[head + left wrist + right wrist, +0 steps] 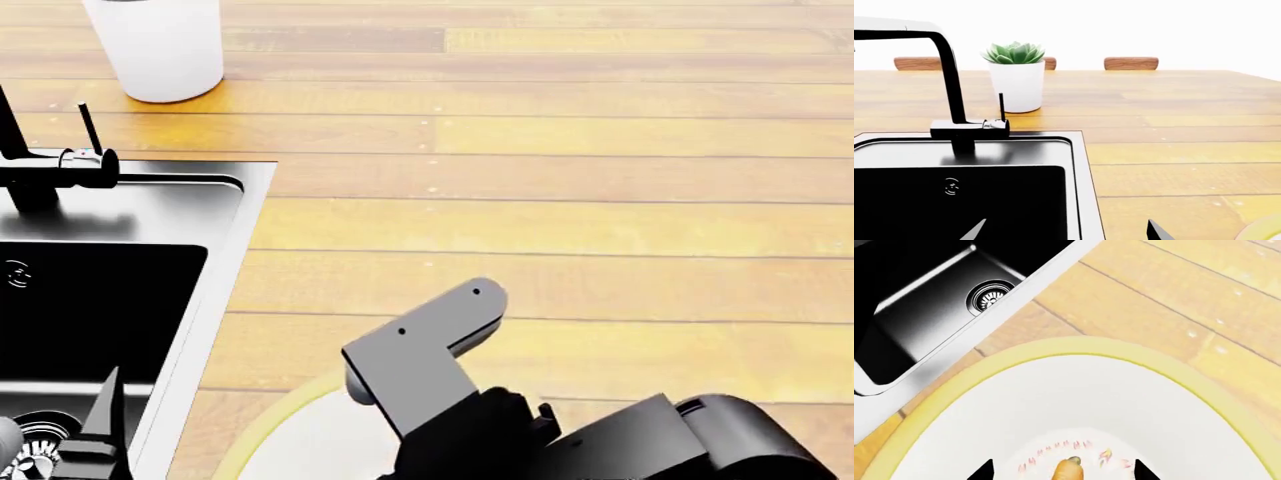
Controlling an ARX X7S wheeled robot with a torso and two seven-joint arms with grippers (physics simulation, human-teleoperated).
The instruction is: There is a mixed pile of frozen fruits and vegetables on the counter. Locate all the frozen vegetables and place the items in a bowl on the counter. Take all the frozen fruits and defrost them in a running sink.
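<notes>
My right gripper (1062,471) hangs open over the bowl (1074,347), which is white inside with a tan-yellow rim. An orange, tapered item (1069,469) with a small greenish nub shows between the wide-apart fingertips, over the bowl's centre mark and touching neither. Whether it is a frozen fruit or a frozen vegetable I cannot tell. No other pile item is in view. My left gripper (1066,233) is open and empty, straddling the sink's (1084,165) right rim. In the head view the right arm (441,360) covers the bowl (267,425), and a left finger (107,398) hangs over the sink (200,200).
The black faucet (947,75) with its thin lever (1001,106) stands behind the basin, and the drain (989,297) sits in the basin floor. A white plant pot (1017,82) stands on the wooden counter (561,180) beyond the sink. Chair backs (1131,63) show past the far edge.
</notes>
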